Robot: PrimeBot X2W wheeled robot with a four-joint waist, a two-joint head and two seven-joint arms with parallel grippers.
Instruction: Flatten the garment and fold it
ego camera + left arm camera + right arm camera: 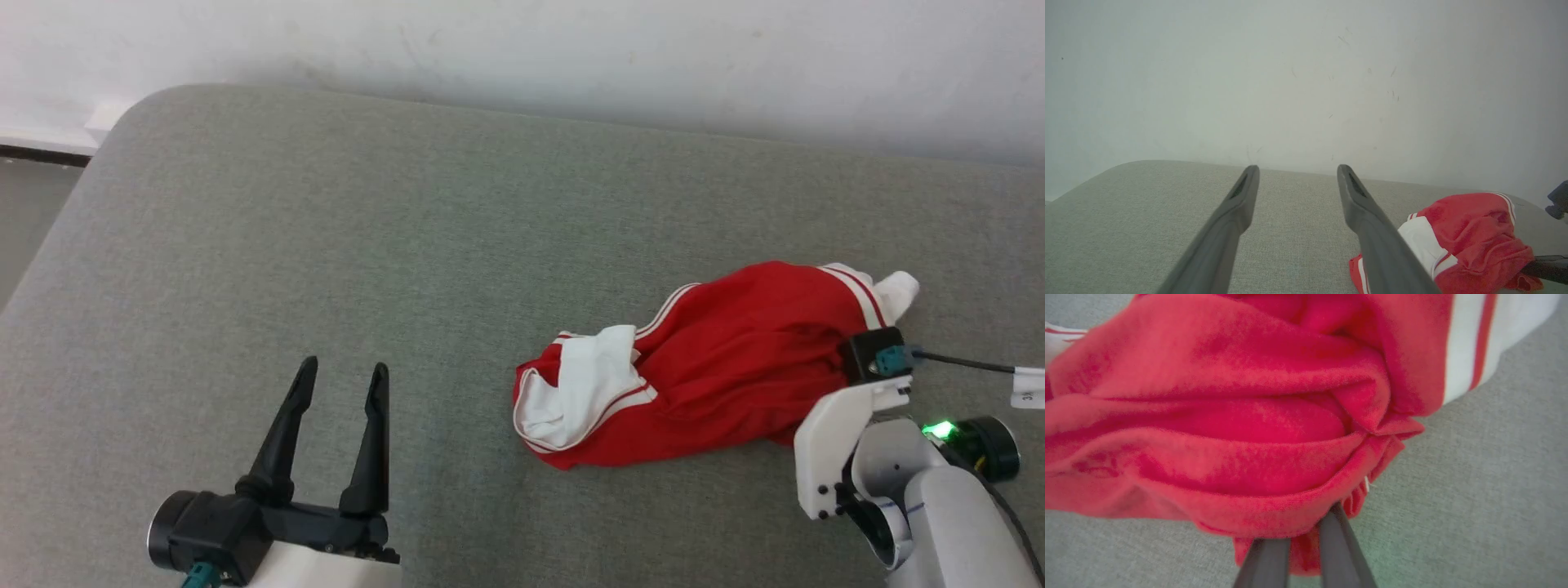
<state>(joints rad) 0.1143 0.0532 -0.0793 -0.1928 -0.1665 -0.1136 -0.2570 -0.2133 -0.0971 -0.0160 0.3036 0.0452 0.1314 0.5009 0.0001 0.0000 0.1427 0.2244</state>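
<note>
- The garment [718, 367] lay bunched on the right half of a gray upholstered surface [326, 245]. Its red side faced out, a white sleeve [588, 384] was folded over its left end, and striped trim showed at both ends.
- The left pincer [343, 367] stood at the lower left of the head view with its fingers apart, well clear of the garment.
- In the left wrist view, the garment lay to the right of the left pincer's fingers, with a white wall [1306, 81] behind it.
- The right pincer [1302, 543] was at the garment's right end. In the right wrist view its fingers were nearly together, clamped on a gathered fold of the red hem — cloth showed between them.
- In the head view the right wrist covered those fingers. A green light [939, 429] glowed on the arm, and a black cable [963, 361] ran right from the wrist camera.
</note>
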